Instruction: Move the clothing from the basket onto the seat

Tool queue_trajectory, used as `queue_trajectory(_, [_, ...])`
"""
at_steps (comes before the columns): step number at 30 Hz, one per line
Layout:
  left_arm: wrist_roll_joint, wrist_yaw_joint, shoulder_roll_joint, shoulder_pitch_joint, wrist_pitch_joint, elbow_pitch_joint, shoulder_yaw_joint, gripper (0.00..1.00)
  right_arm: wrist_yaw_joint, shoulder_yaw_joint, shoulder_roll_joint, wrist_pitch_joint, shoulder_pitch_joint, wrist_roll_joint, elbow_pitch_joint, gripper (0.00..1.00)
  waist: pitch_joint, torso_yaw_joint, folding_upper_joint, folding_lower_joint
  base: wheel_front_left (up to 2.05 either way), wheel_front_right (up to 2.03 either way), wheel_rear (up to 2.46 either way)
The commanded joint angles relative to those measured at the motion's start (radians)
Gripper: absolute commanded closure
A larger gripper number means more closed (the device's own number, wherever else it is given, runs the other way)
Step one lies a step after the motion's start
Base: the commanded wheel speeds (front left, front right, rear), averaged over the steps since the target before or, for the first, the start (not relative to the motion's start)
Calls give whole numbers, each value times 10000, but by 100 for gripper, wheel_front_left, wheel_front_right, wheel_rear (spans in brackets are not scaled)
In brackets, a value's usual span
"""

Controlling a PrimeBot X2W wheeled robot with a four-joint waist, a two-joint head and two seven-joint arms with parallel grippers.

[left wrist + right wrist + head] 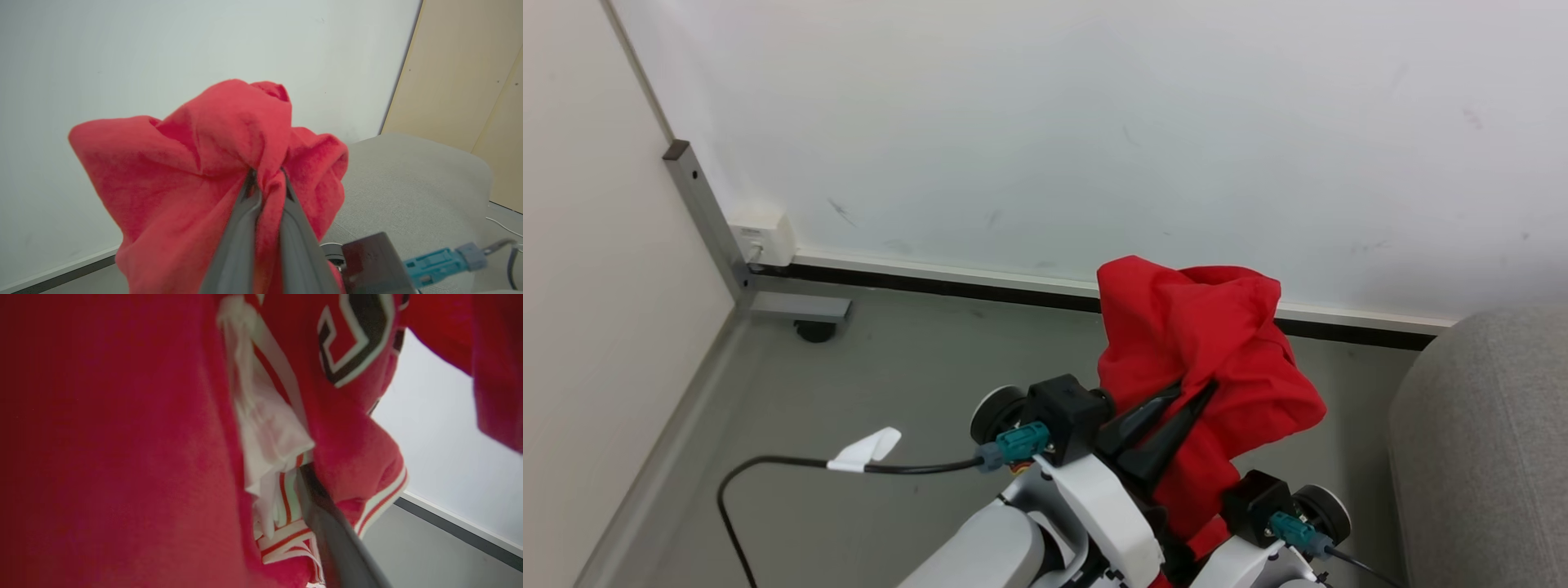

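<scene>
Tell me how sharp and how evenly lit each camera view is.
Head view: sharp and evenly lit, soft shading in the folds of the clothing held by the left gripper. Left wrist view: the clothing is slightly soft, the fingers blurred up close, the seat clear. Right wrist view: clothing near the lens is smeared and dim; its striped trim and a dark finger are blurry.

Right gripper (pixel 305 475): one finger shows, the other is buried in the clothing (pixel 122 457); grip unclear.
Left gripper (pixel 266 174): tips sunk in a fabric fold.
Seat (pixel 1478 441): cut off by the head view's right edge.
</scene>
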Motion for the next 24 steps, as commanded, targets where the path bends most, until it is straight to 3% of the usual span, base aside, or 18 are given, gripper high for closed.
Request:
queue_trajectory(1, [-46,41,-3,103,-2,-56,-4,100,-21,12,8,9,-114,99,77,50,0,37,-1,0,0,0,0])
queue_trajectory(2, [-74,56,-4,108,10,-58,-19,100,-21,15,9,9,-148,141,103,70,2,62,-1,0,0,0,0])
queue_trajectory(3, [-96,52,-4,112,19,-50,-17,100,-21,23,10,7,-159,186,87,100,4,83,-1,0,0,0,0])
queue_trajectory(24, [-319,382,313,-248,-355,576,441,100,-21,-300,11,8,229,216,-668,100,93,-427,-1,0,0,0,0])
